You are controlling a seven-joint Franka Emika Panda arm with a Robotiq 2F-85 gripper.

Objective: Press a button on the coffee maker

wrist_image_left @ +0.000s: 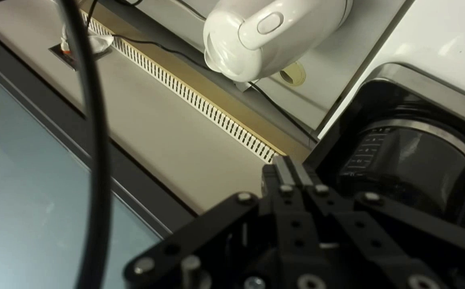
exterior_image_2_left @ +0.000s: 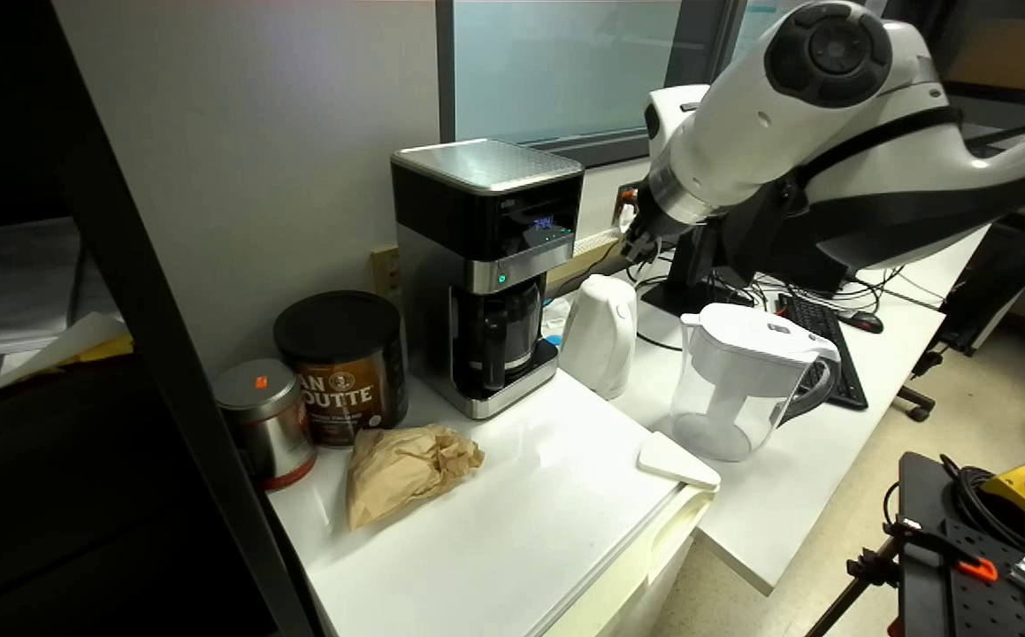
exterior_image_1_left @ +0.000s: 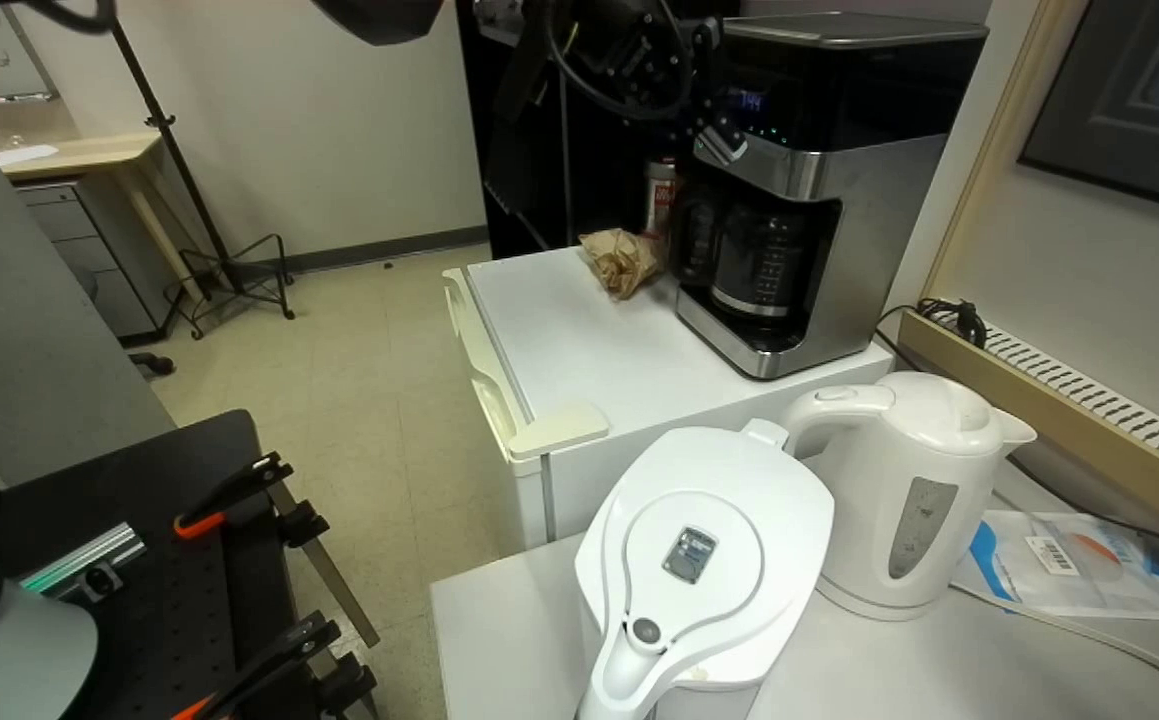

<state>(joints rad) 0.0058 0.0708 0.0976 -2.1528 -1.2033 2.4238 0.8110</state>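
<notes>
The coffee maker [exterior_image_1_left: 889,210] is a boxy black and silver machine with a dark glass carafe [exterior_image_1_left: 761,258]. It stands upright in both exterior views [exterior_image_2_left: 431,305]. Its display [exterior_image_2_left: 543,223] is lit, with small lit buttons [exterior_image_1_left: 767,132] below it. In the wrist view, only its lower part with the carafe [wrist_image_left: 409,160] shows, at right. My gripper [wrist_image_left: 294,170] is shut and empty, its fingertips nearly together. In an exterior view, the gripper [exterior_image_2_left: 636,250] is apart from the front panel. In an exterior view, its fingertips [exterior_image_1_left: 722,142] overlap the panel's edge.
A white kettle [exterior_image_1_left: 914,500] and white filter pitcher [exterior_image_1_left: 709,590] stand near the coffee maker. A paper bag [exterior_image_2_left: 410,469], a black-lidded can [exterior_image_2_left: 341,372] and a metal tin [exterior_image_2_left: 263,416] stand on its other side. A cable [wrist_image_left: 94,140] crosses the wrist view.
</notes>
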